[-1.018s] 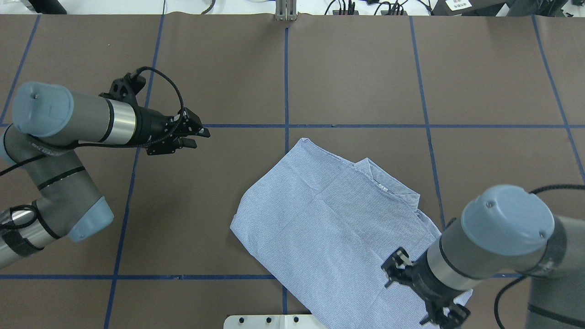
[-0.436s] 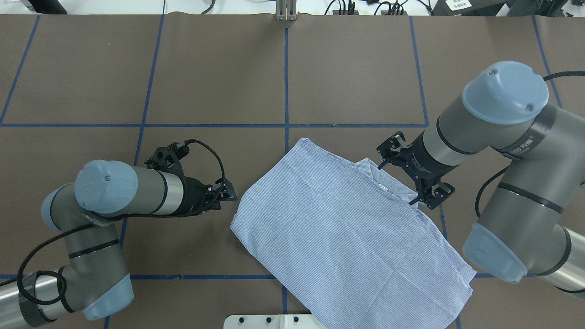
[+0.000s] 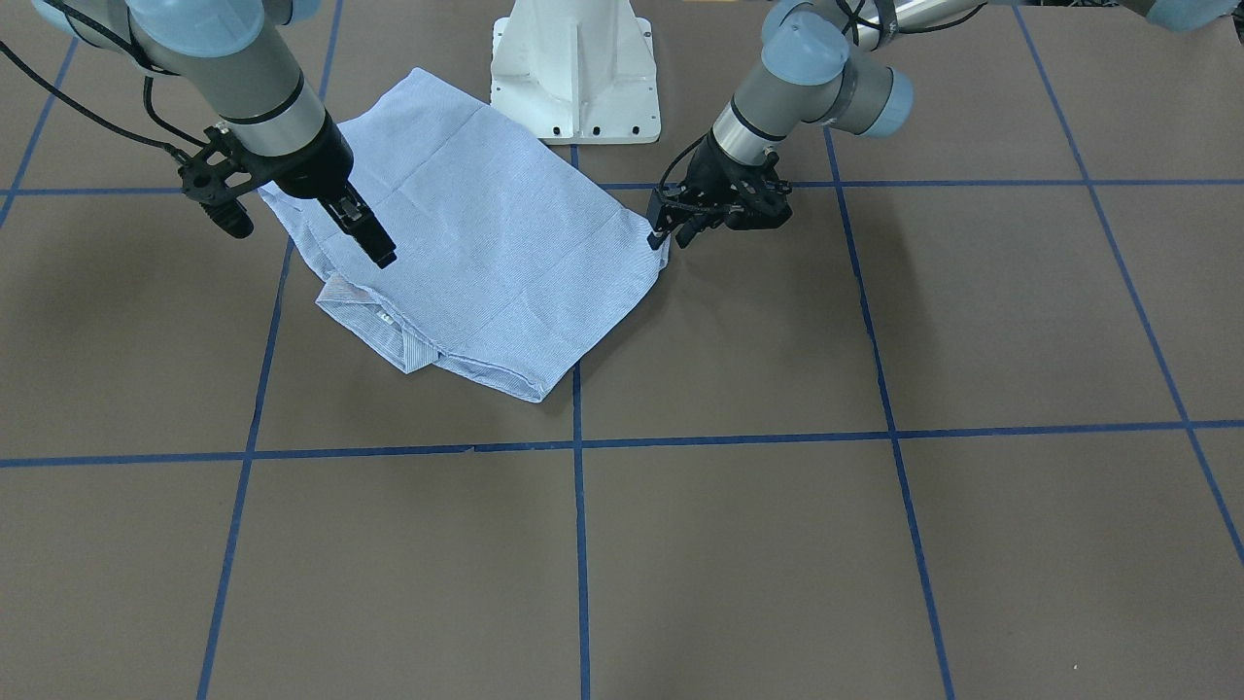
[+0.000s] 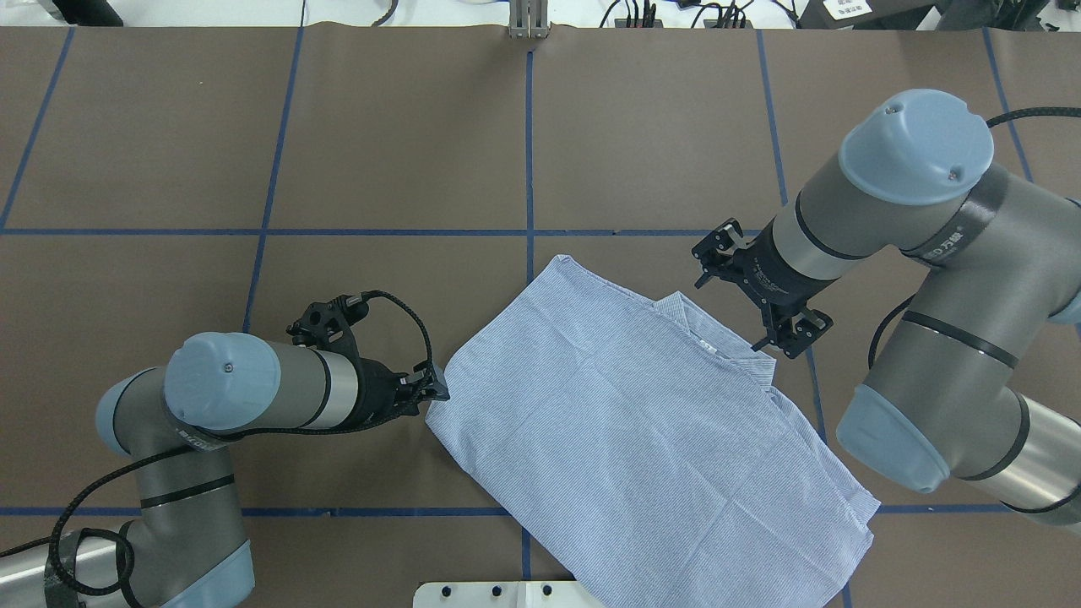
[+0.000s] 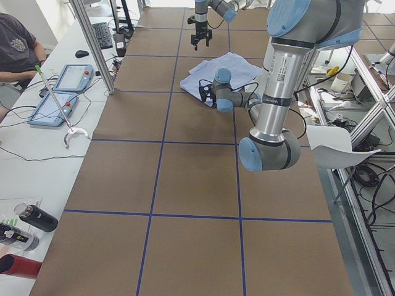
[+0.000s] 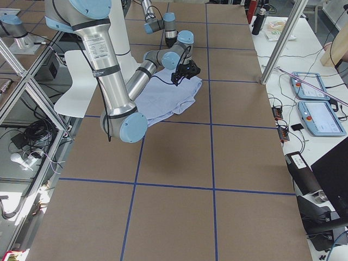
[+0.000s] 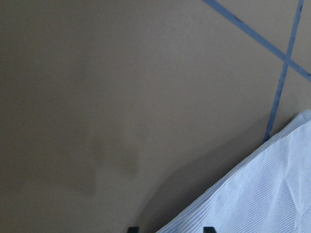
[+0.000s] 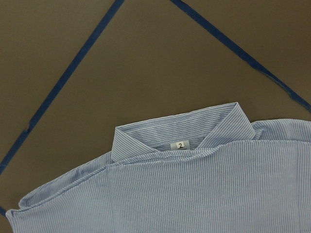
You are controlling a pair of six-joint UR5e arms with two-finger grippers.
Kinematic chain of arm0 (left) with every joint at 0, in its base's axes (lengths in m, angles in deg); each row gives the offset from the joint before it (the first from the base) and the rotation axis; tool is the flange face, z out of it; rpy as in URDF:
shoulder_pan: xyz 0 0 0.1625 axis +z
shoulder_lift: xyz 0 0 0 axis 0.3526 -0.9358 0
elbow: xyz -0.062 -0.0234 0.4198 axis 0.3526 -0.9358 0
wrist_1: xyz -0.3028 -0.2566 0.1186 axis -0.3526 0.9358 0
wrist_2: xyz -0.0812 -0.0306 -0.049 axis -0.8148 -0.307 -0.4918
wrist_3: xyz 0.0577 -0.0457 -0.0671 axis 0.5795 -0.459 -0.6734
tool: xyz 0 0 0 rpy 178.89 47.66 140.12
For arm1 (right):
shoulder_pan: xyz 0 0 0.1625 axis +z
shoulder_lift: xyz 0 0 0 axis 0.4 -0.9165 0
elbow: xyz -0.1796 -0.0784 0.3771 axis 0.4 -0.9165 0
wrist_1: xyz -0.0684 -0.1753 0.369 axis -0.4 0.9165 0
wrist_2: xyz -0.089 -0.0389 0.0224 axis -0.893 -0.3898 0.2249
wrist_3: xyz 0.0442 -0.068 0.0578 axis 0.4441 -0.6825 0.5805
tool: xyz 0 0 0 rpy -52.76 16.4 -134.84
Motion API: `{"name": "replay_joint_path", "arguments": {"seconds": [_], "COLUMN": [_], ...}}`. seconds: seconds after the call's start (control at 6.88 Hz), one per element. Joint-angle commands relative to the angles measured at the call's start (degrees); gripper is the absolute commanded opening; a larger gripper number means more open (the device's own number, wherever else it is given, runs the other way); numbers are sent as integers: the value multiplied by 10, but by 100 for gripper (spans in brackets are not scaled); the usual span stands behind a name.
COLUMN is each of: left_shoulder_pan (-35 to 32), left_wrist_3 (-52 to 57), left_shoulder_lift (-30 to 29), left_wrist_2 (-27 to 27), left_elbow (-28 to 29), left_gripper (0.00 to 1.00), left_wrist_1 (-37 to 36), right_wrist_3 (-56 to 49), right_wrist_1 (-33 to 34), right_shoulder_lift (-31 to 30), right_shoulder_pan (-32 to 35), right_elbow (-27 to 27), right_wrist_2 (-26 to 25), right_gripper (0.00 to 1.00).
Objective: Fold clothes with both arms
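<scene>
The blue-and-white striped shirt [image 4: 642, 422] lies folded flat on the brown table, collar and white label [image 8: 180, 145] toward the far right. It also shows in the front view [image 3: 486, 243]. My left gripper [image 4: 435, 390] is low at the shirt's left edge; in the left wrist view its fingertips [image 7: 208, 228] stand apart with the cloth edge [image 7: 252, 194] between them, not clamped. My right gripper [image 3: 374, 243] hovers over the shirt by the collar, looks open and holds nothing. In the overhead view its fingers are in plain sight.
The white pedestal base [image 3: 575, 68] stands at the table's near edge, touching the shirt's hem. Blue tape lines [image 4: 529, 152] grid the brown table. An operator's desk with tablets [image 5: 65, 77] and bottles [image 5: 34, 216] runs along the far side.
My left arm swung from the back left down to the shirt's left edge. My right arm moved from the shirt's near right corner up to the collar. The shirt lies as before.
</scene>
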Motion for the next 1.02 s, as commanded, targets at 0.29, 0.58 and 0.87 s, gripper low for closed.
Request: {"name": "replay_joint_path", "arguments": {"seconds": [0.29, 0.58, 0.87], "left_shoulder_pan": [2, -32, -92], "left_wrist_3": [0, 22, 120], "left_shoulder_lift": [4, 3, -12], "left_wrist_2": [2, 0, -4], "left_elbow": [-2, -3, 6], "left_gripper": [0, 0, 0], "left_wrist_1": [-1, -11, -44], "right_wrist_3": [-1, -1, -1], "right_wrist_1": [1, 2, 2], "right_shoulder_lift": [1, 0, 0], "right_shoulder_pan": [-1, 0, 0], "right_elbow": [-2, -1, -1], "right_wrist_2": [2, 3, 4], "right_gripper": [100, 100, 100]}}
